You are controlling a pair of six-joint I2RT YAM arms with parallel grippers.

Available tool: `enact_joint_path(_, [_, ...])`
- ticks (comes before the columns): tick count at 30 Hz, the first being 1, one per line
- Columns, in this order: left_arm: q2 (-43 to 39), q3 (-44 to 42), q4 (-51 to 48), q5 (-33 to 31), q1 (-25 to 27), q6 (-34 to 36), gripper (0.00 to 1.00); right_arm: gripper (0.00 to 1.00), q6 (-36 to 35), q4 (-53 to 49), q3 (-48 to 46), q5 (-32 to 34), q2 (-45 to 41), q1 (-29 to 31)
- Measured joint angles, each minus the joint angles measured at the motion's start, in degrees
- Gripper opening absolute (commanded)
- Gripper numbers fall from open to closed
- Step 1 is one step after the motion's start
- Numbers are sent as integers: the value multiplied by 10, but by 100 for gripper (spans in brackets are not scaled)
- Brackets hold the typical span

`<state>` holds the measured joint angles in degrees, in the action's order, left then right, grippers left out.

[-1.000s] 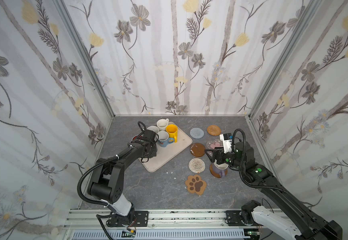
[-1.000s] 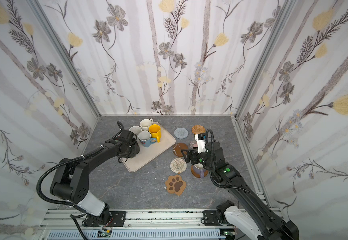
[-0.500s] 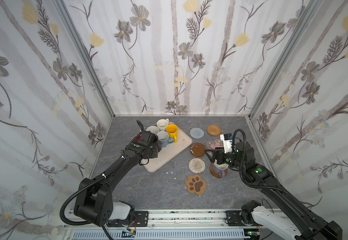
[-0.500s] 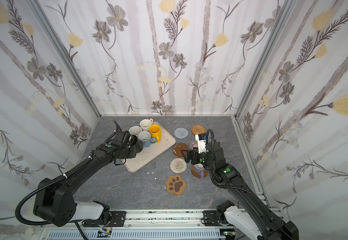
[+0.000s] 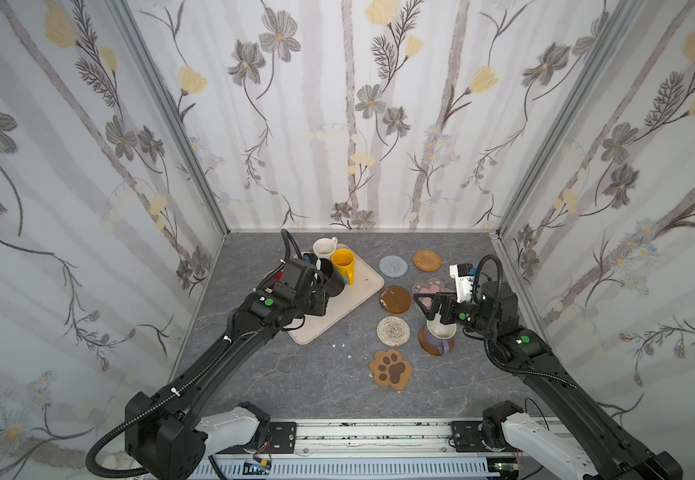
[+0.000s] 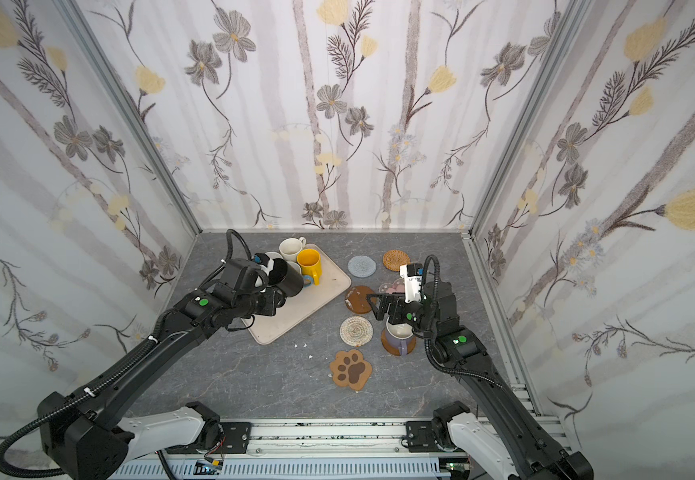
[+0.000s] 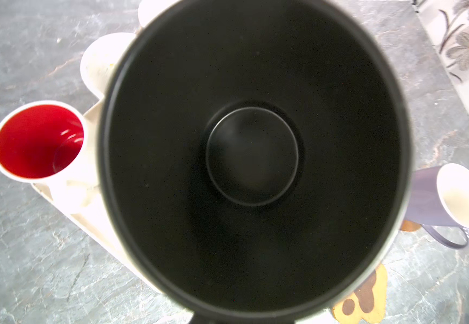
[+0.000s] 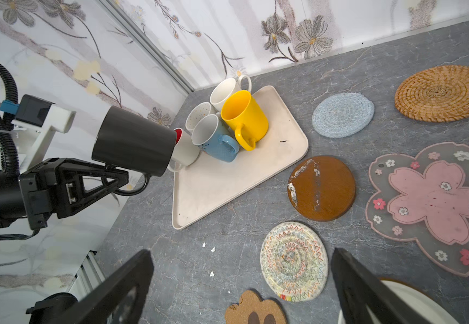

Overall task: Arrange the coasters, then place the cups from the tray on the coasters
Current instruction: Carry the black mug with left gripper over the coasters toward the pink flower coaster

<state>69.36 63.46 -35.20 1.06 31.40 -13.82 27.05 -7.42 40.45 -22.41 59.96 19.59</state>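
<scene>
My left gripper (image 8: 121, 176) is shut on the black mug (image 5: 331, 276) and holds it tilted above the beige tray (image 5: 354, 299); its dark inside fills the left wrist view (image 7: 253, 157). On the tray stand the yellow mug (image 5: 343, 262), a white mug (image 5: 324, 248), a light blue mug (image 8: 216, 140) and a red-lined white mug (image 7: 40, 140). My right gripper (image 5: 433, 309) is open just above the lavender mug (image 5: 441, 336), which sits on an amber-brown coaster (image 5: 424, 343).
Bare coasters lie between the tray and the right arm: pale blue crochet (image 5: 393, 265), rattan (image 5: 427, 260), brown disc (image 5: 395, 299), pink flower (image 5: 433, 286), whitish spiral (image 5: 393, 330) and paw-print (image 5: 391, 369). A speckled white mug (image 8: 199, 116) stands on the tray. Floral walls enclose three sides.
My left arm has raised the black mug off the tray and tipped it, swinging its elbow toward the front. The right jaws have spread wider over the lavender mug.
</scene>
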Motion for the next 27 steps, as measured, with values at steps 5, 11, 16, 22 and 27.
enact_joint_path(5, [37,39,-2,-5,30,18,0,100,12,1,2,-24,-4,-36])
enact_joint_path(11, [100,88,-1,-11,53,53,0,100,25,2,2,-48,-5,-81])
enact_joint_path(16, [147,123,14,1,75,104,0,100,25,5,-4,-58,-14,-110])
enact_joint_path(22, [199,134,60,53,83,176,0,100,36,10,-30,-73,-12,-152])
enact_joint_path(27, [259,175,77,85,88,218,0,100,40,23,-41,-77,-14,-175])
